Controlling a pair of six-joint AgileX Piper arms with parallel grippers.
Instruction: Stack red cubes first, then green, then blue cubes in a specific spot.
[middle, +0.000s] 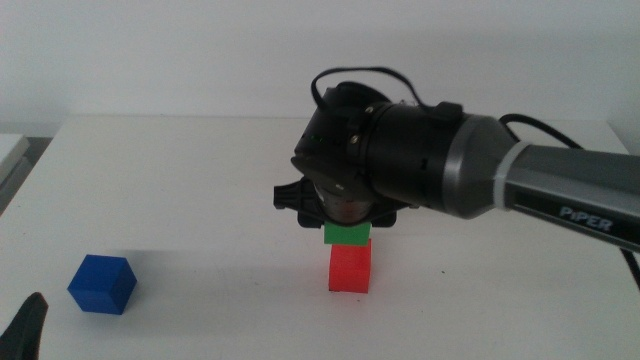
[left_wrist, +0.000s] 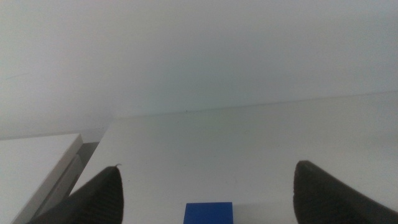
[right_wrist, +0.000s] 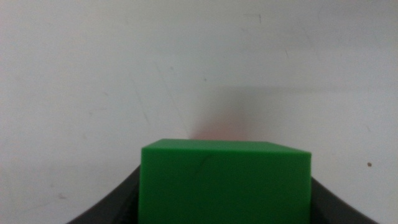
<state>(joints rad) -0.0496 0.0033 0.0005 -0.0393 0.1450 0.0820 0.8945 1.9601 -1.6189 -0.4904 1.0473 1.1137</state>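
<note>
Green matte cube (middle: 347, 234) held above the red matte cube (middle: 350, 268), mid-table, clamped by the right gripper (middle: 345, 222).
White matte tabletop (middle: 180, 200) against a plain white wall (middle: 150, 50); the deep-blue solid cube (middle: 102, 283) sits well apart toward the left edge, just ahead of the waiting left gripper (left_wrist: 205, 193), whose dark jaws stand wide apart.
</note>
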